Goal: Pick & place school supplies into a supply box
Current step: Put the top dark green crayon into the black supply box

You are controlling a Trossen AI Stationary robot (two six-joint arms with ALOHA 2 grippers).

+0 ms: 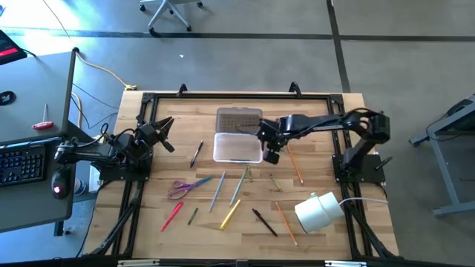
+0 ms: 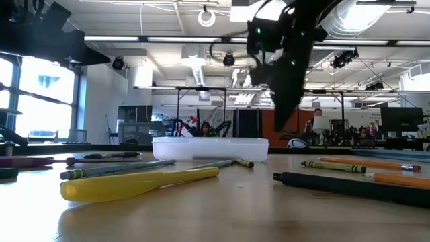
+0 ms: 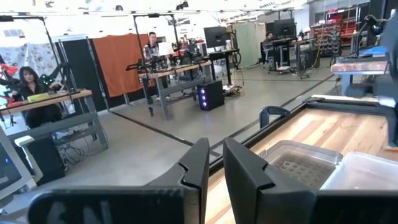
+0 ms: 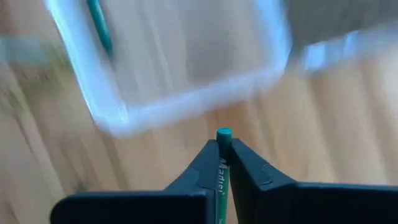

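Table (image 1: 326,111) of pale wood carries the clear box (image 1: 237,146) near its middle toward the far edge, lid (image 1: 238,119) swung open and lying flat behind it. In the low view the box (image 2: 210,148) stands as a shallow clear tray on the tabletop. One green pen (image 4: 99,25) already lies inside the box, seen in the right wrist view.

Right gripper (image 1: 270,153) hangs just beside the box's right edge, its arm reaching in from the right side of the table. Its fingers are clamped together on a green pencil (image 4: 223,163), whose round tip pokes out between them; the tip is near the box rim (image 4: 186,102) but outside it, above bare wood.

Left gripper (image 1: 165,127) waits at the left side of the table, raised and well apart from the box. Its fingers (image 3: 198,168) stand close together with a narrow gap and nothing between them.

Loose supplies lie across the near half of the table: purple scissors (image 1: 183,188), a red marker (image 1: 172,215), a yellow pen (image 1: 230,213), a blue pencil (image 1: 217,191), a black pen (image 1: 196,153) left of the box, another black pen (image 1: 264,222), and orange pencils (image 1: 295,165) to the right. A white roll (image 1: 318,211) sits near the right front corner. In the low view the yellow pen (image 2: 138,184) lies closest to the camera.

People sit at desks in the room beyond the table.
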